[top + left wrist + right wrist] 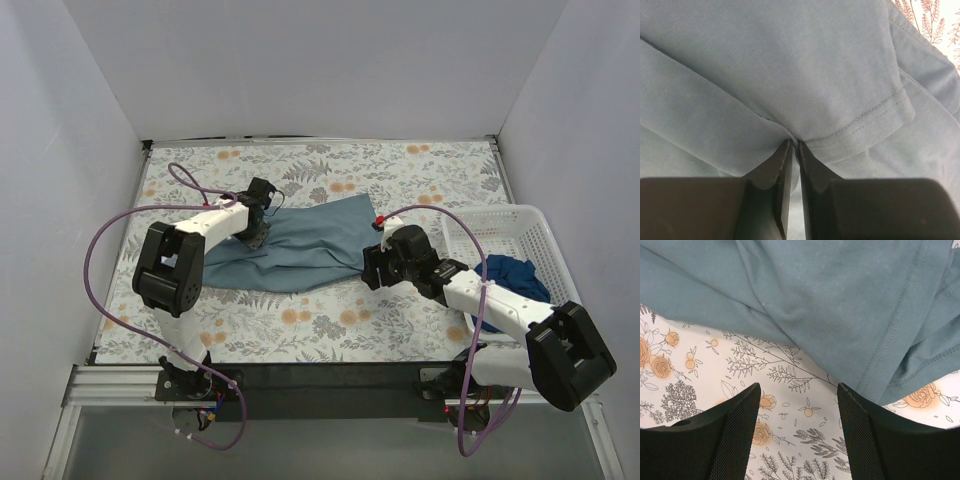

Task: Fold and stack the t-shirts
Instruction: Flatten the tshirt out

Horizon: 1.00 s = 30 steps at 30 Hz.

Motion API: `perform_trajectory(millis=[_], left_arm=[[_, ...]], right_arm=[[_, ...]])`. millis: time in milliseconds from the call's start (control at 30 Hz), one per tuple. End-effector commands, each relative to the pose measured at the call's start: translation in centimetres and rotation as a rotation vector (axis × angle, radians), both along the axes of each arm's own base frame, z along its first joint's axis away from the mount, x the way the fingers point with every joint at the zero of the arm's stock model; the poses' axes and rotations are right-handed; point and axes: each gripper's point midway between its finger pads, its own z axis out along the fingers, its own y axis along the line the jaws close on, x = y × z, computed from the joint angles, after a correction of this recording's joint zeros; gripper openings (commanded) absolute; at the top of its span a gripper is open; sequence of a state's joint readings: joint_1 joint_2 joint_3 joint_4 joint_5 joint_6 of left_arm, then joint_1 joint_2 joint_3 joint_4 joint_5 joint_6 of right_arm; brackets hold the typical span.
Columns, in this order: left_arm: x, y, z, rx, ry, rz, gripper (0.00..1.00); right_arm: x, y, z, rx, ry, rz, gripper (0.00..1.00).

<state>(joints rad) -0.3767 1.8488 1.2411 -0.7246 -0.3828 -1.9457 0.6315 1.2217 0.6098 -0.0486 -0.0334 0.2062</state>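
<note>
Slate-blue t-shirt (pixel 300 250): lying on the table, spread out but pretty rumpled, roughly mid-table between the two arms. Not folded at all.

Left gripper (pixel 794 144): down on the shirt's left end. The two black fingers (pixel 785 165) are squeezed nearly together with a pinch of the cloth caught at the tips, and you can see the fabric puckering into them. So it's clamped on the slate-blue shirt.

Stitched hem (pixel 865 117): runs just to the right of that pinch in the left wrist view. Looks like a sleeve edge, but I can't say for sure.

Right gripper (pixel 799 387): jaws spread wide, nothing between them. It's low over the table right at the shirt's right-hand edge, and its wrist view shows only the printed surface between the fingers, with the cloth just past the tips.

Dark blue t-shirt (pixel 510 275): bunched up in a heap inside the basket, partly hidden behind the right arm.

White lattice basket (pixel 545 245): sits at the right side of the table, beside the right arm.

Table (pixel 330 320): covered in a floral print, orange roses and grey ferns.

Purple cables (pixel 100 250): looping off both arms.
</note>
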Motion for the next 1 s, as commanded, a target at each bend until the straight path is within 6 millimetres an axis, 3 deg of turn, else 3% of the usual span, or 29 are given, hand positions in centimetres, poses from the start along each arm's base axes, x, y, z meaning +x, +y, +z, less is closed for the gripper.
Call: perform_trajectory(millis=[0, 67, 167, 200, 300, 333, 400, 433, 500, 600, 633, 767, 867, 967], left_arm=[[1.1, -0.1, 1.0, 0.011, -0.036, -0.004, 0.05], [1.2, -0.1, 1.3, 0.01, -0.041, -0.007, 0.0], [1.1, 0.6, 3.4, 0.044, -0.06, -0.022, 0.0], [1.2, 0.9, 5.3, 0.051, -0.096, -0.023, 0.0], [-0.3, 3.0, 8.4, 0.134, -0.132, -0.035, 0.0], [-1.6, 3.9, 10.5, 0.147, -0.174, -0.045, 0.0], [-3.1, 5.6, 12.3, 0.192, -0.215, -0.032, 0.0], [-5.1, 6.6, 14.0, 0.189, -0.262, -0.022, 0.0], [-7.1, 7.7, 15.3, 0.185, -0.309, -0.019, 0.0], [-11.3, 9.0, 15.7, 0.139, -0.37, -0.016, 0.0], [-13.0, 9.4, 16.0, 0.111, -0.412, -0.011, 0.0], [-16.4, 10.4, 15.8, 0.056, -0.47, 0.011, 0.0], [-17.7, 10.9, 16.0, 0.047, -0.491, 0.021, 0.0], [-18.4, 11.4, 16.2, 0.043, -0.517, 0.034, 0.0]], right_arm=[[0.4, 0.7, 0.5, 0.02, -0.026, 0.023, 0.69], [0.4, 0.8, 0.6, 0.023, -0.029, 0.024, 0.69], [0.7, 1.0, 1.0, 0.03, -0.038, 0.027, 0.69], [0.8, 1.1, 1.3, 0.03, -0.044, 0.029, 0.69], [1.4, 1.6, 2.3, 0.045, -0.064, 0.033, 0.69], [1.5, 1.8, 2.6, 0.053, -0.067, 0.039, 0.69], [1.8, 2.3, 3.2, 0.064, -0.075, 0.047, 0.69], [2.1, 2.7, 4.1, 0.078, -0.084, 0.057, 0.69], [2.6, 3.3, 4.5, 0.086, -0.082, 0.066, 0.68], [3.4, 4.6, 5.7, 0.112, -0.084, 0.093, 0.66], [3.7, 5.5, 7.0, 0.145, -0.095, 0.115, 0.65], [4.9, 7.3, 7.5, 0.168, -0.074, 0.136, 0.65], [6.7, 6.8, 6.6, 0.11, -0.093, 0.068, 0.65], [8.6, 4.9, 5.2, -0.001, -0.13, -0.012, 0.66]])
